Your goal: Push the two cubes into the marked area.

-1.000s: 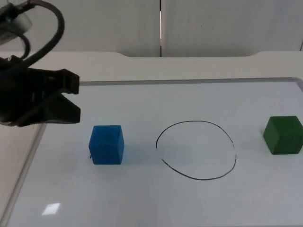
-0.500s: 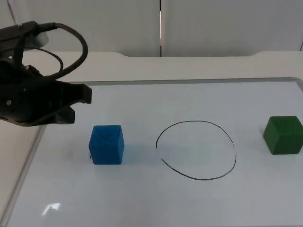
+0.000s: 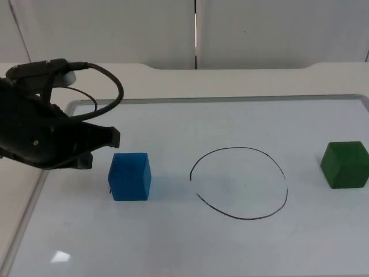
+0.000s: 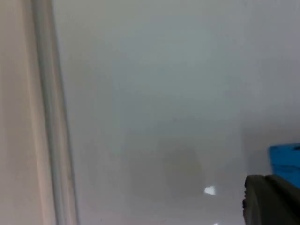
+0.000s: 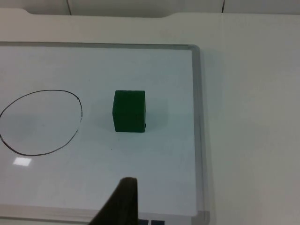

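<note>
We see the left tool [image 3: 106,144] low over the whiteboard [image 3: 230,121] on the bench, just beside the blue cube [image 3: 130,176]; its fingers are closed. The green cube [image 3: 345,164] sits outside the drawn circle [image 3: 239,183], opposite the blue one.

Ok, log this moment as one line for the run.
left claw: beside blue cube, outer side | blue cube: outside circle | green cube: outside circle | right arm: waiting

blue cube [image 3: 130,176] | green cube [image 3: 345,164] | black-lined circle [image 3: 239,183] | white board [image 3: 173,242] | black left gripper [image 3: 98,144]
</note>
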